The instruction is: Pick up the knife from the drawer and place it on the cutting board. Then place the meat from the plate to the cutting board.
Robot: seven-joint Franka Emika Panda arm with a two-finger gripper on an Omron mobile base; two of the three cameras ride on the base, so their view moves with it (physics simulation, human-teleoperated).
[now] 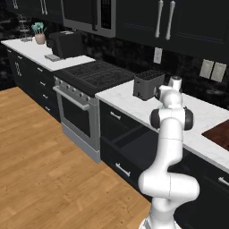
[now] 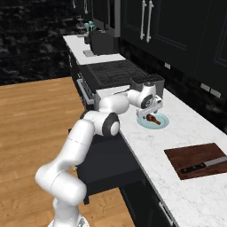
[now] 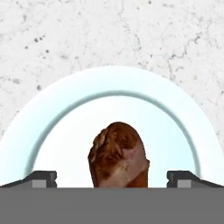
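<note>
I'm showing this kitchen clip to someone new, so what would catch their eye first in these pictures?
First, the white arm bent over the marble counter, its open fingers either side of the reddish-brown meat on the pale blue plate by the toaster. Next, the knife already lying on the dark cutting board further right. Below the counter, the black drawer stands pulled open.

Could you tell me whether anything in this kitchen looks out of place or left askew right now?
Only the drawer under the counter: it hangs pulled out. The knife lies on the cutting board, slightly over the edge; the meat sits on its plate.
</note>
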